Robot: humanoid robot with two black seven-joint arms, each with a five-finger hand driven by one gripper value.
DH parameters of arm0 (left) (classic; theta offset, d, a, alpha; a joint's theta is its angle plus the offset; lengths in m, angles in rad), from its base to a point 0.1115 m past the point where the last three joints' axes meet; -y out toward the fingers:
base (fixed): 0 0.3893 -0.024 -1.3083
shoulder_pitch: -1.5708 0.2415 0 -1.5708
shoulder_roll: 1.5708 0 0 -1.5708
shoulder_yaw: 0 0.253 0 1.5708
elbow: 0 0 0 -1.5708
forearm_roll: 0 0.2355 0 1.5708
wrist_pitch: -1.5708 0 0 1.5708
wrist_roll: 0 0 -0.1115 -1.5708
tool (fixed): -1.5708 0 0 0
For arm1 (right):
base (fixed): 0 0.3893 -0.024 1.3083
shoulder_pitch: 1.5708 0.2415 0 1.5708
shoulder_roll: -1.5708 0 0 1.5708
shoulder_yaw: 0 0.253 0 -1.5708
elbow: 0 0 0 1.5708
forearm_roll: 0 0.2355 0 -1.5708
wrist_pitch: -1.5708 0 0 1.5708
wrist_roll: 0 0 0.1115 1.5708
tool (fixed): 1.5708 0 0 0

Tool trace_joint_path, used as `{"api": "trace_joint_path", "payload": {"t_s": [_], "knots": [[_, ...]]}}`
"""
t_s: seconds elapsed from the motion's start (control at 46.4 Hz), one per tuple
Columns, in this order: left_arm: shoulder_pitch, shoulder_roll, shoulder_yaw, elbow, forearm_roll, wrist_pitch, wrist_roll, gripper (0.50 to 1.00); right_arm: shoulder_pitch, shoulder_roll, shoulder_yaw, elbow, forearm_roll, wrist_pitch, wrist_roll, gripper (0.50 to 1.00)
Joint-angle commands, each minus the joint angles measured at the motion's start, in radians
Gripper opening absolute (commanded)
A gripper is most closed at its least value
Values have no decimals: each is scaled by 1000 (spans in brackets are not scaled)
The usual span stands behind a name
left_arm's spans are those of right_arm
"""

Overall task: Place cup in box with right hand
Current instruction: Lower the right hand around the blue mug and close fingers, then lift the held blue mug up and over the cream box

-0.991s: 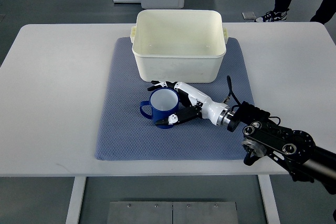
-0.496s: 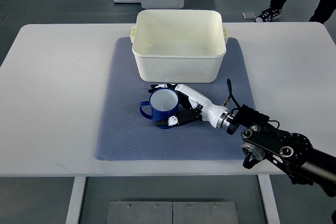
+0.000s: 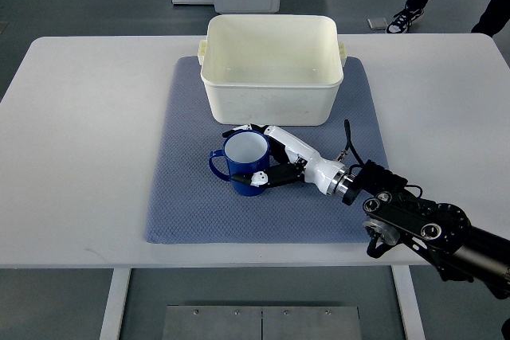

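On a grey-blue woven mat [image 3: 183, 197], the tall front wall of a cream plastic box [image 3: 271, 101] rises just behind a blue ceramic cup [image 3: 243, 166] and the white right hand [image 3: 267, 157] around it. The box's open top is unobstructed; white table [image 3: 80, 117] lies bare to the left.

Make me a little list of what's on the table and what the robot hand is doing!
cup: blue cup, upright on the mat, handle pointing left
box: cream box, open, behind the cup
mat: blue-grey mat under both
right hand: right hand wrapped around the cup
left hand: not visible
cup in box: not yet
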Motion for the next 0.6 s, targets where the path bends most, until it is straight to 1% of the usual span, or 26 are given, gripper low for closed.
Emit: {"api": "trace_joint_path", "payload": {"t_s": [0.0,0.172,0.28,0.302,0.474,0.582], "knots": [[0,0,0,-1,0,0,0,1000,5,-21,3,17,1,0,12,500],[0,0,0,0,0,0,0,1000,12,-123,3,152,3,-25,21,500],[0,0,0,0,0,0,1,1000,18,-172,7,204,5,-26,21,500],[0,0,0,0,0,0,0,1000,34,-210,9,236,5,-26,21,500],[0,0,0,0,0,0,0,1000,80,-322,27,324,23,-25,18,500],[0,0,0,0,0,0,0,1000,124,-380,32,361,41,-23,12,500]]}}
